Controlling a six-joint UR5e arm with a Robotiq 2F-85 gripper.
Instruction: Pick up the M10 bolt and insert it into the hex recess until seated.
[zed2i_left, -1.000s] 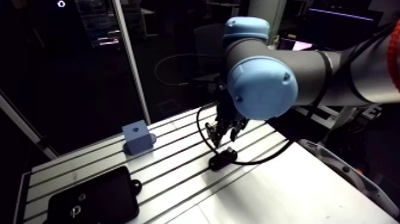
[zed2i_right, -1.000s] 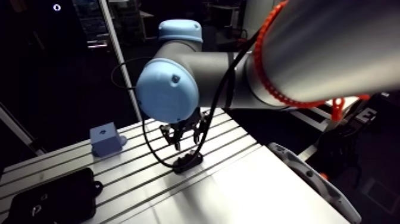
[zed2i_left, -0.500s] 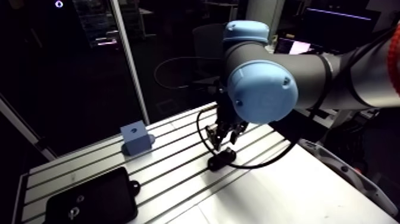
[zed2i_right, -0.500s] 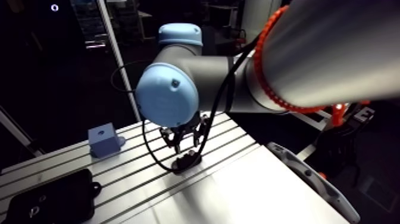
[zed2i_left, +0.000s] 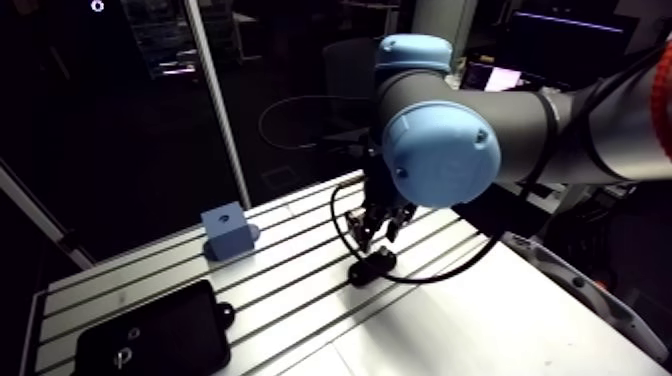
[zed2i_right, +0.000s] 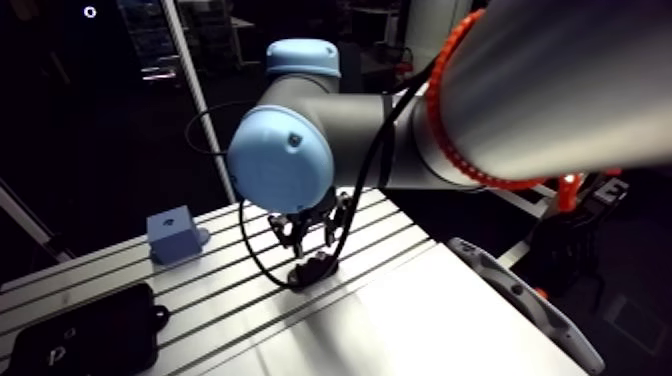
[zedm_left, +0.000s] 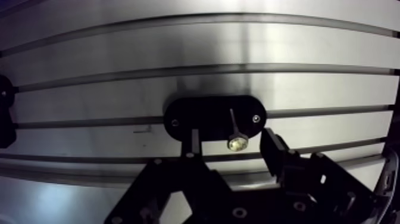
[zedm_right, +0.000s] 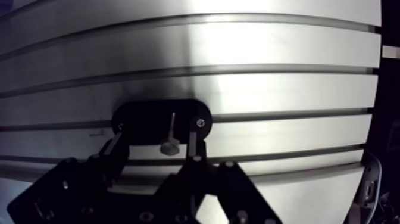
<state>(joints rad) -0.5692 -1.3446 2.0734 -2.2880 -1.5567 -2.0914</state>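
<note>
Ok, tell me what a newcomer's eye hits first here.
The big light-blue joint cap fills the arm view's middle. Under it the gripper hangs open over a black oval holder on the slotted table, a bolt standing between its fingers. A blue block sits near the table's far edge.

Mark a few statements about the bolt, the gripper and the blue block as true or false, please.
1. The gripper has one finger on either side of the bolt, without clamping it. True.
2. The bolt lies flat in a slot of the table. False: it stands in the black oval holder.
3. The blue block sits directly under the gripper. False: it stands apart from the gripper on the table, and the black oval holder is what lies under the gripper.
4. The blue block has a hole in its top face. True.
</note>
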